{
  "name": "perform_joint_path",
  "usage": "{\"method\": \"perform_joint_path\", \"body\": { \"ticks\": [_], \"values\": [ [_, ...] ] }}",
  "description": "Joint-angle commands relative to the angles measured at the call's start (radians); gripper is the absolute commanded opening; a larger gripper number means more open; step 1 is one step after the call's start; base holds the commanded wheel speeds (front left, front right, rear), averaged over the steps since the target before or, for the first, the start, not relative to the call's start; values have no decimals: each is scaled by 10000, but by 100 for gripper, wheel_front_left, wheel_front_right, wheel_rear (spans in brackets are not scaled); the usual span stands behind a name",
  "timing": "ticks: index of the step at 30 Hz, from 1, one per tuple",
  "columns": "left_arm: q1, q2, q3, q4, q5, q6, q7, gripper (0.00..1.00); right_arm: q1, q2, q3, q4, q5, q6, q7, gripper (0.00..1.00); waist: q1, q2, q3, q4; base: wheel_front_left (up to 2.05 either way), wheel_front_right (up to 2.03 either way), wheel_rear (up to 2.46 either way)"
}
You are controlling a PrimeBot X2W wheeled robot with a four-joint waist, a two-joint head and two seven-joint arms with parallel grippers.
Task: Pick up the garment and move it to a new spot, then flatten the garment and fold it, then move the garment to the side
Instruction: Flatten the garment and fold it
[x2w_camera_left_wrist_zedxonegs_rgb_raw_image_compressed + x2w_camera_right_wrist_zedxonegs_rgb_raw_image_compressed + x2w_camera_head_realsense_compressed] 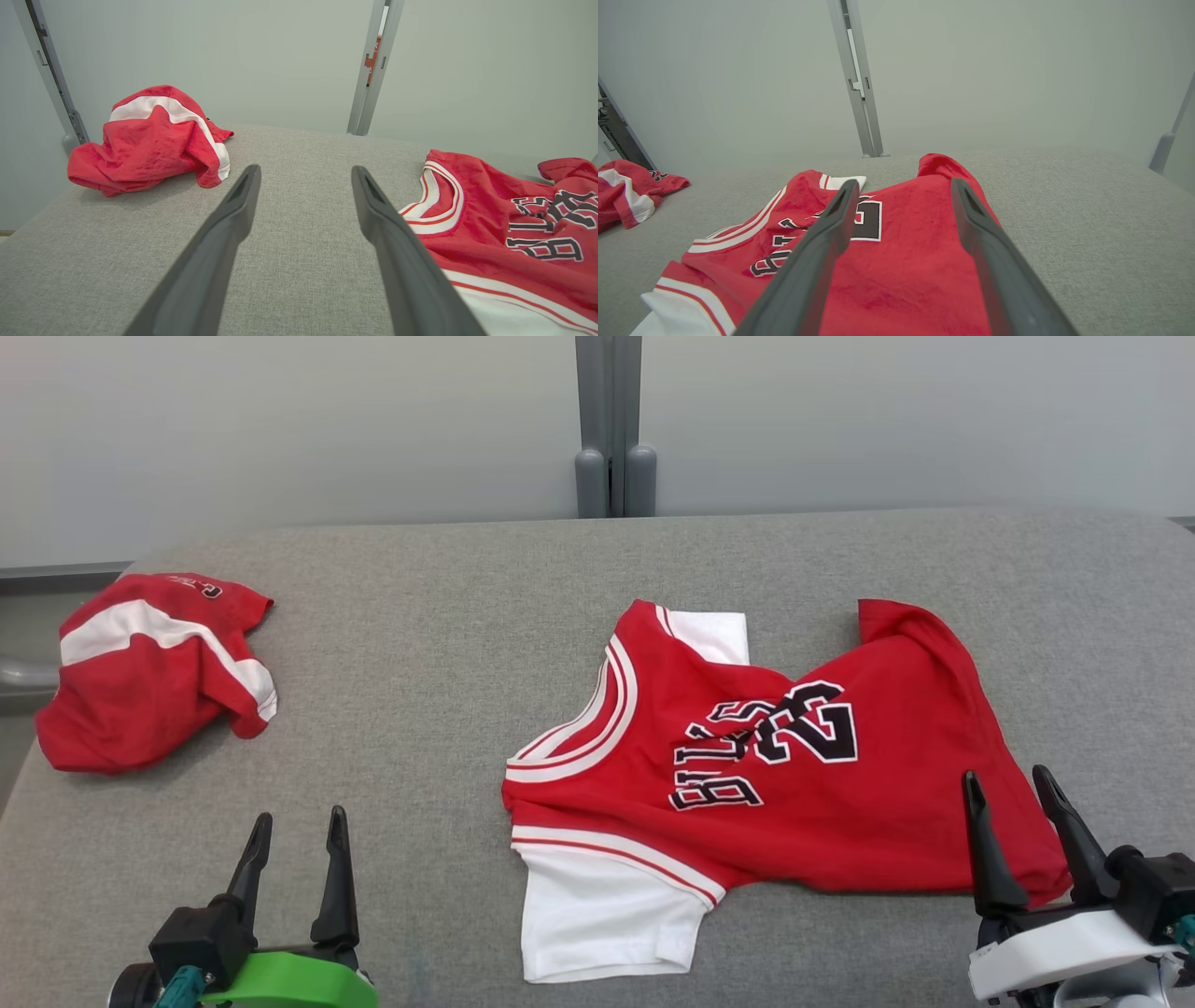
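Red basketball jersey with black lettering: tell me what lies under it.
The red jersey lies on the grey fabric-covered table. White sleeve fabric pokes out beneath its near edge, another white piece at its far edge. Whatever lies under its middle is covered.

Pretty plain room tbh, just a pale grey-green wall [280, 429], a grey metal post [609, 420] up the middle, and a grey fabric-covered table [420, 644] in soft, even light.
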Motion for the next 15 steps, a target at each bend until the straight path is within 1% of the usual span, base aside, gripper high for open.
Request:
{"method": "perform_joint_path", "body": {
  "ticks": [1, 7, 15],
  "values": [
    [119, 61, 41, 5, 115, -25, -2, 100, 158, 58, 2, -63, -78, -3, -30, 100, 0, 0, -76, 30, 0, 0, 0],
    [218, 154, -5, 23, 85, -29, -2, 100, 422, 244, -68, 66, -203, -5, -31, 100, 0, 0, -178, 53, 0, 0, 0],
    [264, 214, -63, 79, 16, -30, -2, 100, 442, 236, -74, 257, -288, -3, -31, 100, 0, 0, -214, 50, 0, 0, 0]
  ]
}}
